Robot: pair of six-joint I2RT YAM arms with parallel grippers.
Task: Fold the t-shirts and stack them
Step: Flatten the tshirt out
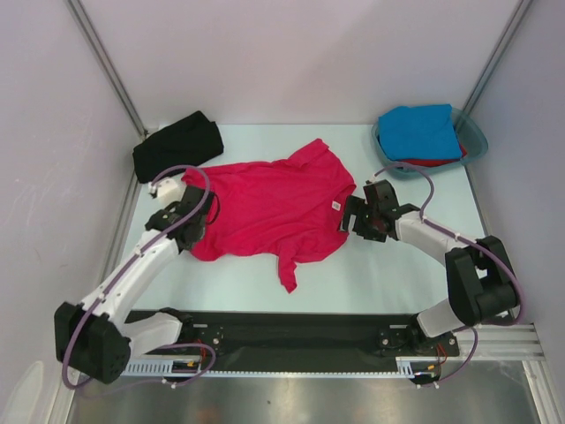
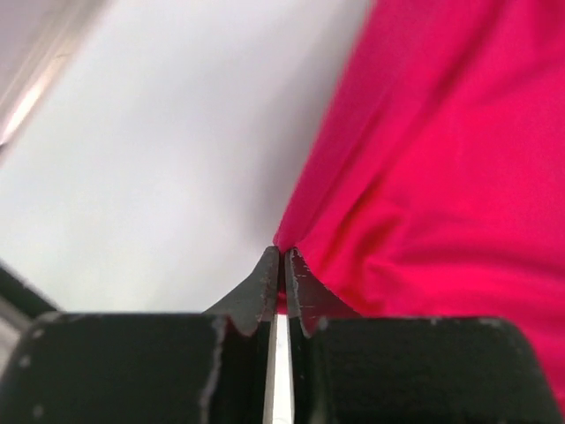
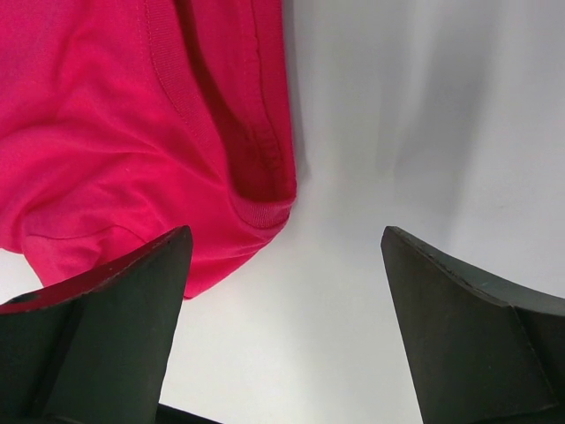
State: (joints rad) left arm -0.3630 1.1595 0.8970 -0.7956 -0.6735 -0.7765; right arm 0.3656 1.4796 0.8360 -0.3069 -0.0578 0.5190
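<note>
While the left fingers [image 2: 281,265] are pressed shut on the left edge of the crimson-pink t-shirt [image 1: 274,208], we see the cloth drawn to a small peak right at their tips. In the left wrist view, creases run away from that peak. The shirt lies spread out in the middle of the desk [image 1: 380,274], its body mostly flat. Its white neck label [image 1: 335,206] sits at the right-hand end, so the collar points toward the right arm and the bottom hem toward the left arm. The far sleeve [image 1: 316,152] reaches toward the back of the desk, and the near sleeve [image 1: 288,269] trails toward the arm bases.

We find the right fingers [image 1: 350,220] spread wide apart and holding nothing, just beside the collar end. In the right wrist view, a stitched edge of the shirt lies between them. It is close to the finger on the left of that view, which overlaps the cloth, while the other finger stands over bare desk. Whether either touches the cloth we cannot tell.

At the far left corner a black t-shirt [image 1: 177,147] lies folded into a compact bundle, well apart from the right arm. At the far right, a teal tub [image 1: 478,141] holds a bright blue t-shirt [image 1: 422,131] on top of a red t-shirt [image 1: 439,162], of which only a strip shows.
</note>
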